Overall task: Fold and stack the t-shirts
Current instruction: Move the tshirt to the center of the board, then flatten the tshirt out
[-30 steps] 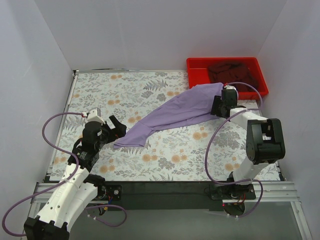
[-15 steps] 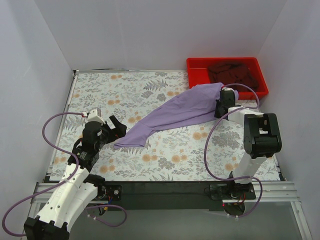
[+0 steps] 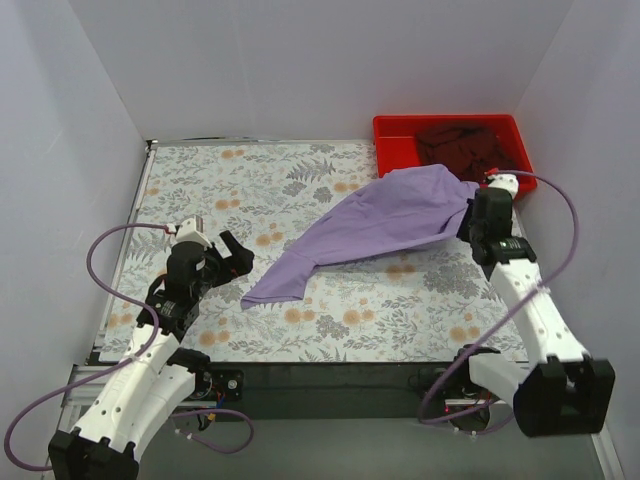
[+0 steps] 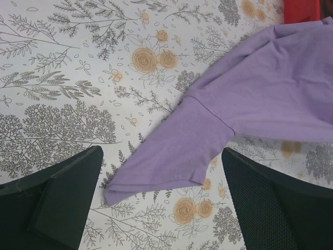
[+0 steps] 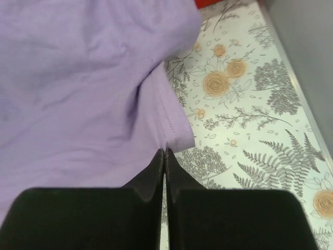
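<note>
Rightward goes the right arm [image 3: 530,300], its right claw [image 5: 164,153] now pinched shut on the hem of the lavender t-shirt [image 3: 385,215], which has slid a little across the bench [image 3: 220,180]. Spreading it flat looks the step in hand; next the left claw [image 3: 236,255], gaping beside the shirt's sleeve end, should close in and pinch. The maroon t-shirt [image 3: 465,145] lies in the red tray [image 3: 395,128].

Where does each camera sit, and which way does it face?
Top external: above and behind the bases, looking down on the table; both arms, the lavender t-shirt, the red tray with the maroon t-shirt.
Left wrist: above the table, looking down past the open left gripper at a sleeve.
Right wrist: close over the cloth, looking along the shut right gripper pinching its hem.
Shared: all three show the lavender t-shirt and floral table.
</note>
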### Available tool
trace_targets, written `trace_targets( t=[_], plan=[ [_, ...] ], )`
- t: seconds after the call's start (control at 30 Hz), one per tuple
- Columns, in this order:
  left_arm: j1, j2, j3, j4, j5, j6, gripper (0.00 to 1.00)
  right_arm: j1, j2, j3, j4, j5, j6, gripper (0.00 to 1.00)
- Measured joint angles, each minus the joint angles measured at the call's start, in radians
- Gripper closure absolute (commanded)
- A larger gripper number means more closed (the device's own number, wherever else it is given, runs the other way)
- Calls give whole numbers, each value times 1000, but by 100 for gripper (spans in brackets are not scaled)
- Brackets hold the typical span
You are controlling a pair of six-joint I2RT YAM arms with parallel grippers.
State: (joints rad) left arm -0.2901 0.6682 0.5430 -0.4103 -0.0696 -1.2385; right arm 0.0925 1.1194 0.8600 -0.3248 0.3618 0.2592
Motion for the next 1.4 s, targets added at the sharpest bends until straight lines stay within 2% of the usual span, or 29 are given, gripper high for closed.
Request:
trace_targets(
  t=[0.2, 0.37, 0.57, 0.67, 0.9, 1.07, 1.17, 1.2, 1.27, 1.3, 1.33, 1.4],
  plan=[
    [0, 34, 0, 0, 16, -7, 2, -1, -387, -113, -135, 19, 73, 99],
    [0, 137, 16, -12, 80, -27, 2, -1, -603, -171, -221, 19, 86, 99],
    [-8, 322, 22, -34, 198, -47, 14, -1, -640, -198, -251, -12, 84, 99],
    [-38, 414, 22, -45, 239, -59, 15, -1, -625, -215, -257, -37, 82, 99],
    [-163, 528, 27, -48, 239, -91, 18, -1, -622, -248, -244, -97, 81, 99],
    [-225, 642, 80, -11, 214, -111, 24, -1, -622, -270, -242, -121, 81, 99],
    [-251, 720, 129, 24, 196, -122, 37, -1, -623, -270, -234, -130, 79, 99],
    [-256, 744, 143, 37, 191, -124, 53, -1, -623, -270, -231, -130, 78, 99],
    [-265, 785, 160, 65, 178, -127, 70, -1, -623, -270, -226, -130, 77, 99],
    [-267, 809, 173, 70, 177, -132, 91, -1, -623, -270, -225, -131, 78, 99],
    [-270, 830, 183, 81, 167, -137, 100, -1, -622, -270, -224, -132, 77, 99],
    [-274, 864, 207, 87, 154, -129, 100, -1, -616, -270, -219, -136, 78, 99]
  ],
)
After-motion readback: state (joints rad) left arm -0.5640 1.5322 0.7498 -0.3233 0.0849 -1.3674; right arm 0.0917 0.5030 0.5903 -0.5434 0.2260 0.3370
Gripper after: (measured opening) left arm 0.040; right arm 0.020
